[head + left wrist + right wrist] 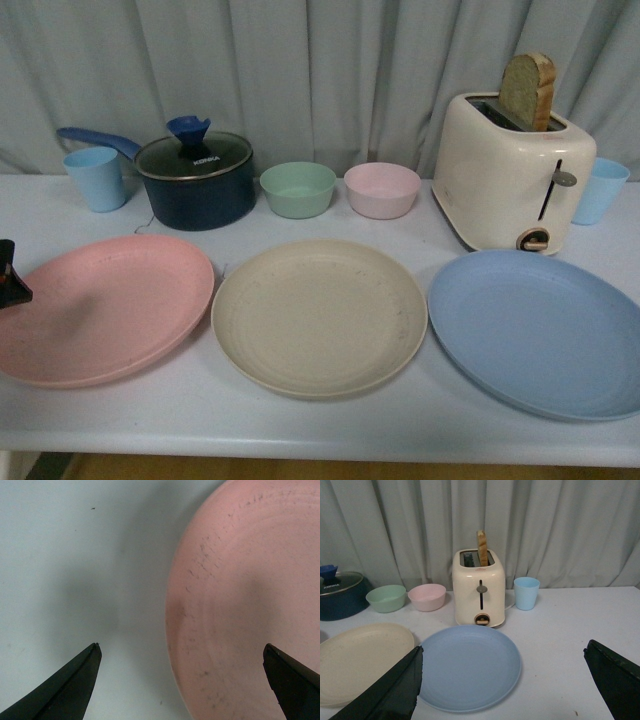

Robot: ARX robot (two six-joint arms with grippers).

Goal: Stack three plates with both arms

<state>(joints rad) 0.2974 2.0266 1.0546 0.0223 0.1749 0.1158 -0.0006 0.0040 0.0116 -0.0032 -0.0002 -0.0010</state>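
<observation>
Pink plate (100, 305), beige plate (318, 315) and blue plate (545, 335) lie side by side on a pale table (300, 420) before a grey curtain (320, 80).
Left gripper (182, 650) and right gripper (502, 652) are both spread wide.

Pleated grey-green curtain (320, 70) runs across the whole back at 12 o'clock. A white table (300, 415) sits right in front of it under soft, even light. The brownish strip at 6 o'clock is probably floor (350, 471).
</observation>
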